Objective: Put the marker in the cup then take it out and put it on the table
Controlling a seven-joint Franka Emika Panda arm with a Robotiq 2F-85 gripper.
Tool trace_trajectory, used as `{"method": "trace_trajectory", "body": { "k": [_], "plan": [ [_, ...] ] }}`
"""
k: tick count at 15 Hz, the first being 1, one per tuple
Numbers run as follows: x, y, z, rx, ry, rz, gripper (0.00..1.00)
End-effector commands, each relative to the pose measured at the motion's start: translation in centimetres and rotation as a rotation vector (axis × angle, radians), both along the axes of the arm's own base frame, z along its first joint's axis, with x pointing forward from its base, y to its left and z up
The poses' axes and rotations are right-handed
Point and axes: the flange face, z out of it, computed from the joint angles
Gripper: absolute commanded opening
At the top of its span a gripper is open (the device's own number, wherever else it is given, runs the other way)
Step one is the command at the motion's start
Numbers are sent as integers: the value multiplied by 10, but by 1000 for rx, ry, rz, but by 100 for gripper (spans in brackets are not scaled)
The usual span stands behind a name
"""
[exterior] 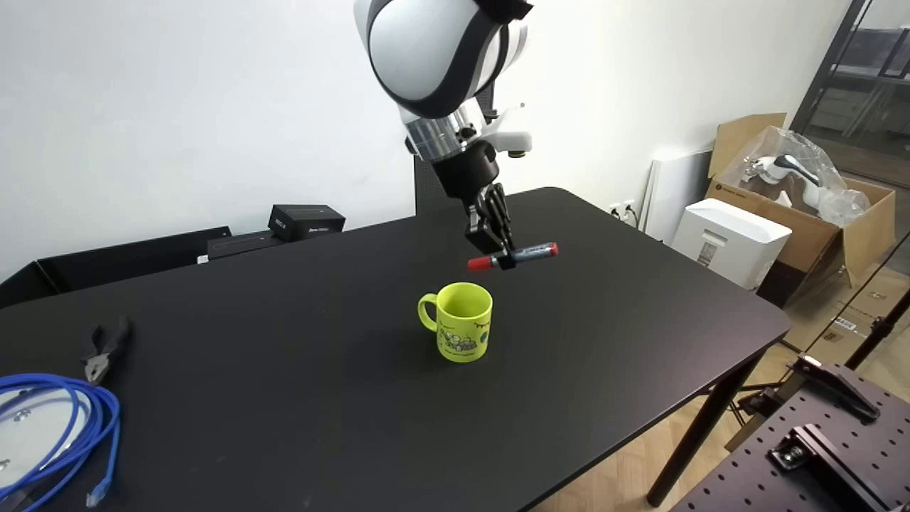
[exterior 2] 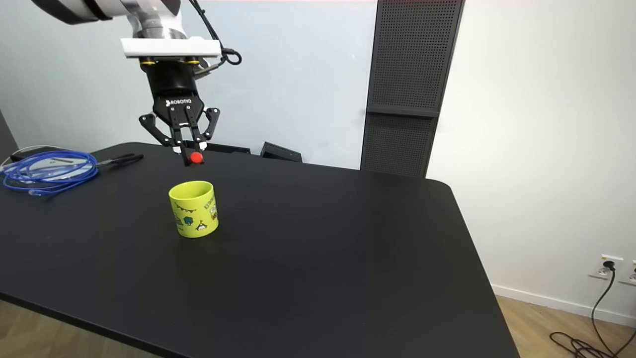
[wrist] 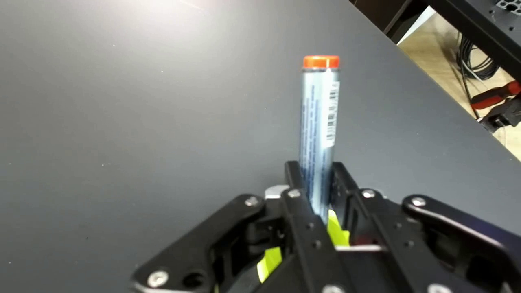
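A white wall (exterior: pixel 213 107) fills the upper left of my feed in an exterior view, and at the upper right a dark frame (exterior: pixel 827 64) borders what looks like glass. Along the right side I make out an open cardboard box (exterior: pixel 814 238) just beside a white box (exterior: pixel 746 245); the lower right corner shows me part of a perforated workbench (exterior: pixel 753 476) and pale wood floor (exterior: pixel 625 473).

In an exterior view I get a dark perforated panel (exterior 2: pixel 417 64) against the wall, upper right of centre, and at the lower right, a white skirting board (exterior 2: pixel 546 304), wall sockets (exterior 2: pixel 616 259) and a black cable (exterior 2: pixel 594 311) trailing onto the floor. Reddish light (exterior 2: pixel 521 3) tints the top edge.
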Motion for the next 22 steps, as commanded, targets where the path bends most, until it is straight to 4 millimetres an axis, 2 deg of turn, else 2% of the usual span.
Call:
{"method": "trace_trajectory", "body": {
  "k": [1,5,16,22],
  "plan": [
    [-1,9,-11,-40,52,-6,5],
    [-2,15,-21,-46,84,3,5],
    [29,20,-36,-94,95,-78,5],
    [34,26,-44,-154,135,-102,5]
  ]
}}
